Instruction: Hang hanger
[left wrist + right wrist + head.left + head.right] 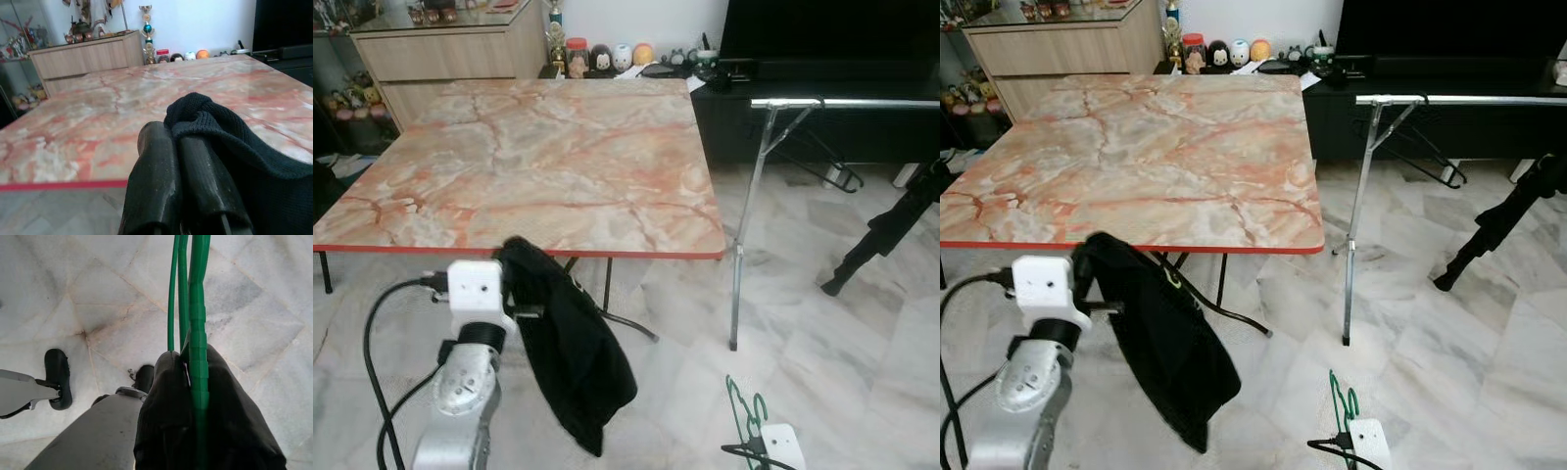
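Observation:
A black knit garment [563, 343] hangs from my left gripper [171, 132] just in front of the table's near edge. The two black fingers [156, 181] are pressed together, and the cloth is bunched at their tips and drapes down to one side. Low at the right, my right gripper [188, 362] is shut on a green wire hanger [195, 308]. The hanger [741, 406] points forward over the marble floor, beside the white wrist housing [783, 446]. A silver clothes rail [842, 102] on thin metal legs stands to the right of the table, at about tabletop height.
The orange marble-pattern table [548, 157] with a red edge stands straight ahead. Behind the rail is a black TV console [803, 127]. A piece of black cloth slants in from the right. A wooden cabinet [450, 49] is at the back left. Pale marble floor [842, 343] lies open at the right.

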Robot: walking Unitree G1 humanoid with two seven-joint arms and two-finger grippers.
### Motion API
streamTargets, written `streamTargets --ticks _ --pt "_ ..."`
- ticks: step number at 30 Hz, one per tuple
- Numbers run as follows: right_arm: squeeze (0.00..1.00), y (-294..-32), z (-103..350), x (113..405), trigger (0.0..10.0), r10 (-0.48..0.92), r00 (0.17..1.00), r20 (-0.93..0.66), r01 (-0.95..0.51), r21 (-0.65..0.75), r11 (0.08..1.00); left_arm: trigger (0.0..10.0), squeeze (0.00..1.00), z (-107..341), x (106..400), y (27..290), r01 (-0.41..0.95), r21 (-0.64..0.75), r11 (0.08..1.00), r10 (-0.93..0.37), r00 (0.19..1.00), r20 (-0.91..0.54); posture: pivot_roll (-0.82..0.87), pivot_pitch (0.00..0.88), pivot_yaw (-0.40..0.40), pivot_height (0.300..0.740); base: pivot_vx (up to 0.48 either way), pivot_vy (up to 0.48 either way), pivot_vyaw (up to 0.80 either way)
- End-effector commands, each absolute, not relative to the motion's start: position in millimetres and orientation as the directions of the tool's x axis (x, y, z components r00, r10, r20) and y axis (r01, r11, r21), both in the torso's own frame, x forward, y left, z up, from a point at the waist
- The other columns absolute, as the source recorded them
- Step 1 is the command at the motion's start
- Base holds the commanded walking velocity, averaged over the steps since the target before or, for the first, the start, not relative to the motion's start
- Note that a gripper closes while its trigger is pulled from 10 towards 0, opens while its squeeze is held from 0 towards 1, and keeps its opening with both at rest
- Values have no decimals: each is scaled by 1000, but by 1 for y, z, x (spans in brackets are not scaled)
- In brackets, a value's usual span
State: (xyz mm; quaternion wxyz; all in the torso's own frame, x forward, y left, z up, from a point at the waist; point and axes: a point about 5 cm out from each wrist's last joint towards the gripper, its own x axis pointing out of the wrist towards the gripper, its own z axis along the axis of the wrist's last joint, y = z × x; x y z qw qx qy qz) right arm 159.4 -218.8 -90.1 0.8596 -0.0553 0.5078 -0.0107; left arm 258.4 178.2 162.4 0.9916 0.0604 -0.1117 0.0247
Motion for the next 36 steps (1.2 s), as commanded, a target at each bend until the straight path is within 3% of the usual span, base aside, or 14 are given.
streamTargets --ticks 1,10,18,23,28,36 --pt "0 -219 -90 160 10000 -76 490 -868 -37 -108 994 10000 0 176 259 181 -63 114 992 30 962 272 -12 0 22 740 379 0 0" --pt "0 -219 -90 160 10000 -76 489 -869 -37 -108 993 10000 0 187 262 187 -72 128 989 31 955 296 -14 0 22 740 387 0 0" --pt "0 -218 -89 161 10000 -66 488 -870 -49 -103 993 10000 0 234 279 202 -89 183 979 8 915 403 -9 0 20 740 480 0 0" --pt "0 -218 -89 162 10000 -59 487 -871 -53 -96 994 10000 0 246 291 199 -63 185 981 -23 901 432 -7 0 21 740 480 0 0" --pt "0 -216 -89 162 10000 -57 493 -868 -37 -86 996 10000 0 283 328 185 -28 206 978 -79 865 496 -16 0 32 740 480 0 0" --pt "0 -217 -89 162 10000 -61 491 -869 -30 -87 996 10000 0 303 346 174 -11 211 977 -104 844 526 -15 0 34 740 480 0 0"
